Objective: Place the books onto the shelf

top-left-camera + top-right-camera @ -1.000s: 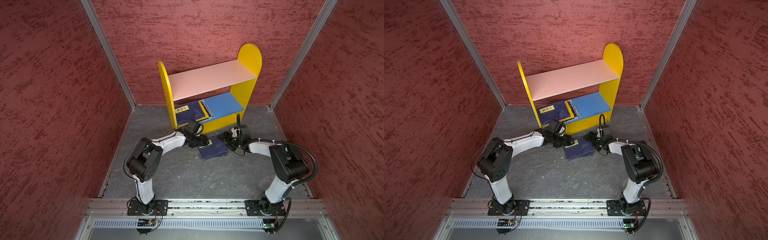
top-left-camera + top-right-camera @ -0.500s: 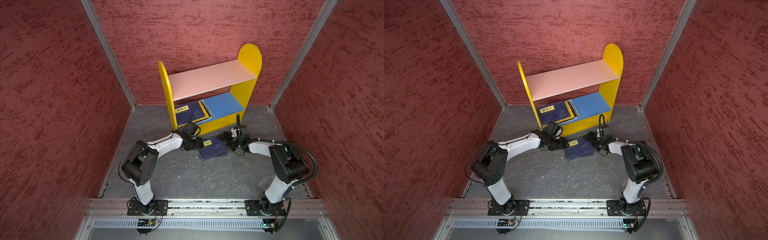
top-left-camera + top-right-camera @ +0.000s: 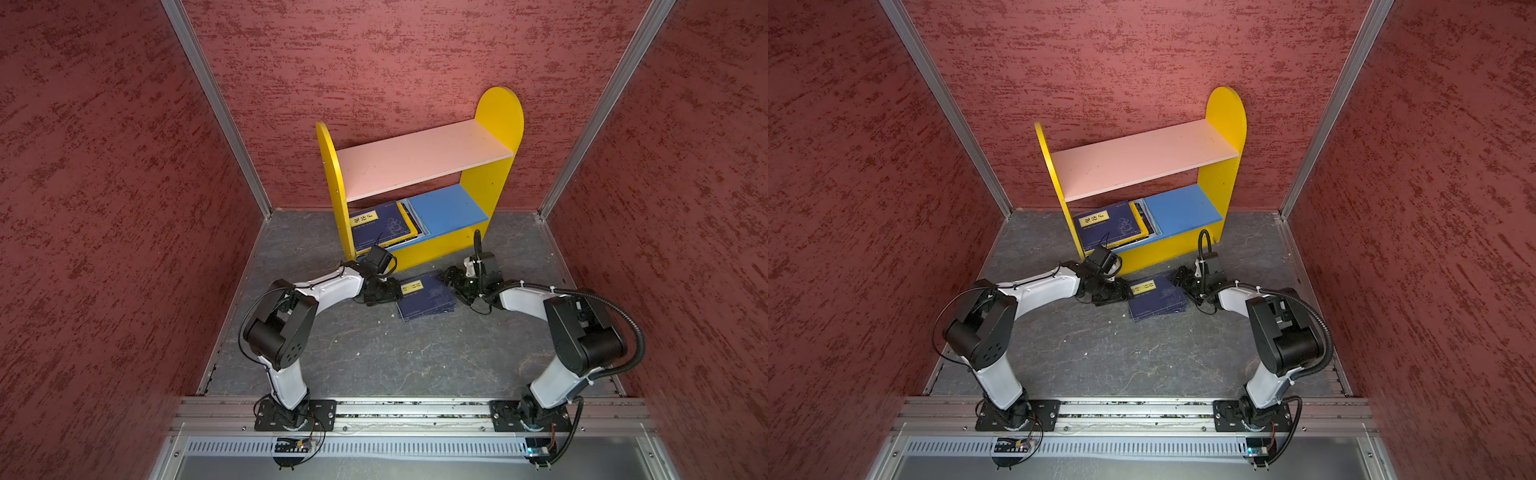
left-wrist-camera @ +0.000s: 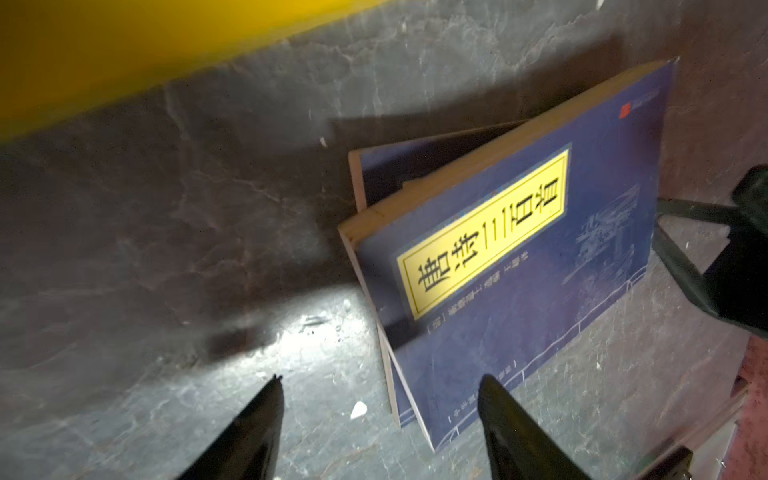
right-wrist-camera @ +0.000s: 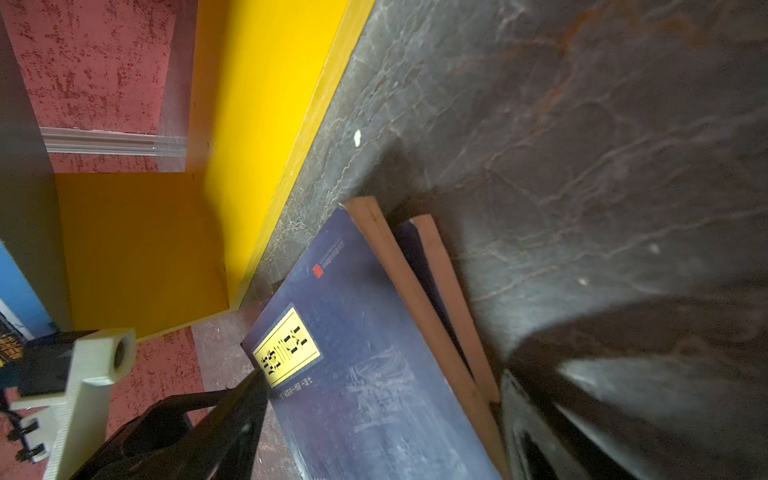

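— So, starting on the left: what is the left gripper (image 3: 394, 291) doing?
— Hovering low over the grey floor (image 3: 374, 357), in front of the shelf (image 3: 415, 162), right at the left edge of the top navy book (image 3: 430, 296). Its jaws are spread and hold nothing. From the left wrist camera, one finger (image 4: 253, 436) is over bare floor and its partner is over the book's near corner. Whether that one touches the cover I cannot tell.
— And the books themselves?
— Two lie flat on the floor between the arms. The top navy book, yellow label (image 4: 486, 245) up, sits askew on a second navy book (image 4: 376, 174), whose corner pokes out beneath. Both are near the yellow base strip (image 3: 436, 249), not on the shelf.
— Anything shelved?
— Yes. A flat pile takes the left half of the blue lower board (image 3: 453, 208), against the left side panel (image 3: 332, 187). A third navy book (image 3: 380, 222) is on top and a yellow cover (image 3: 410, 222) shows beneath. The thin edges under that are too small to tell apart.
— And on the right?
— The right gripper (image 3: 451, 280) is low at the top navy book's right edge, jaws wide, gripping nothing. Its fingers (image 4: 683, 272) fan out beside that edge; contact with the book I cannot judge.
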Motion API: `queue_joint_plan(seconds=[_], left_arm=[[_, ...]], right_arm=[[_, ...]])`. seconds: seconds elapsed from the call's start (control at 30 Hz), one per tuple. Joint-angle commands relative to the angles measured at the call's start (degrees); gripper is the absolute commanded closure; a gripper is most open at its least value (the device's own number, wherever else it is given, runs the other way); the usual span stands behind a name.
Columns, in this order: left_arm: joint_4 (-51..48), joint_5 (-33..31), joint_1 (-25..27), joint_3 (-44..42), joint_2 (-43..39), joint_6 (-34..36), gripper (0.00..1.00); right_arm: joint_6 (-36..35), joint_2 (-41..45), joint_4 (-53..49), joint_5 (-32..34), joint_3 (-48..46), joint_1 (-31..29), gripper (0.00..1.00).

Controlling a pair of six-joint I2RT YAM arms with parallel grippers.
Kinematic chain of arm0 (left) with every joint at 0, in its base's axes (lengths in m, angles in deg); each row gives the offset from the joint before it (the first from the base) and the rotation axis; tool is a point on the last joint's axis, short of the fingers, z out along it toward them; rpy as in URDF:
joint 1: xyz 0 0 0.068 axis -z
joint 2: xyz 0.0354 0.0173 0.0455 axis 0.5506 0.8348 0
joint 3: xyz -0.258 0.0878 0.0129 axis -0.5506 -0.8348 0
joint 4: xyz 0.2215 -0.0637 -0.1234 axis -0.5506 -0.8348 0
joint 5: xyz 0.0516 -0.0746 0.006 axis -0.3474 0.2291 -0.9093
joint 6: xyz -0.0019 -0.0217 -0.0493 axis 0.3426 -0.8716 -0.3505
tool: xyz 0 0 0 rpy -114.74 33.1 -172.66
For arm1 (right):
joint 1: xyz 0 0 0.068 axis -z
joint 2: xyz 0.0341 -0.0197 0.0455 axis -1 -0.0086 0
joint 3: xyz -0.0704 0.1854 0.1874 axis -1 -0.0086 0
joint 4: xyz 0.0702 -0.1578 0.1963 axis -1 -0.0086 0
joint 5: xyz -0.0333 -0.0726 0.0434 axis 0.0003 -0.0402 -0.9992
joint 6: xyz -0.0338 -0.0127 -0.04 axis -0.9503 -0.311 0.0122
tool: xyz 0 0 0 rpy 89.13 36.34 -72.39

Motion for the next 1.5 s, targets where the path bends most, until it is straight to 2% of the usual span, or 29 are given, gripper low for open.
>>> queue_joint_plan(seconds=[0.0, 0.23, 0.43, 0.67, 0.9, 1.1, 1.23, 1.4, 1.47], left_arm=[[3.15, 1.83, -0.16, 1.60, 2.65, -0.98, 0.27], [6.75, 3.30, 0.38, 2.57, 5.52, -3.84, 0.28], [11.18, 2.87, 1.49, 2.50, 6.15, -6.98, 0.33], [13.31, -5.03, 2.88, 0.07, -0.35, -7.61, 0.40], [8.89, -9.67, 4.24, 2.81, -4.10, -5.55, 0.33], [10.16, -9.23, 5.24, 3.34, -4.67, -4.69, 0.33], [12.44, -8.88, 5.49, 2.12, -5.69, -4.67, 0.40], [14.65, -9.97, 5.69, 0.28, -8.04, -4.91, 0.56], [14.95, -10.17, 5.69, -0.04, -8.90, -5.01, 0.58]], right_arm=[[0.19, -0.65, 2.07, -0.94, 0.98, -0.56, 0.12], [0.66, -2.52, 3.51, -2.52, 0.86, -1.15, 0.13], [0.98, -3.76, 4.79, -3.53, 1.42, -2.27, 0.13], [0.32, -4.65, 3.25, -2.60, 3.66, -3.90, 0.15], [-0.40, -4.75, 2.17, -3.01, 4.67, -3.99, 0.15], [-0.73, -4.45, 1.79, -3.41, 5.20, -3.99, 0.15], [-0.66, -4.15, 1.47, -3.15, 5.07, -3.99, 0.15], [-0.09, -3.79, 2.54, -3.94, 4.98, -4.01, 0.15], [0.44, -3.86, 3.28, -4.28, 5.12, -3.99, 0.15]])
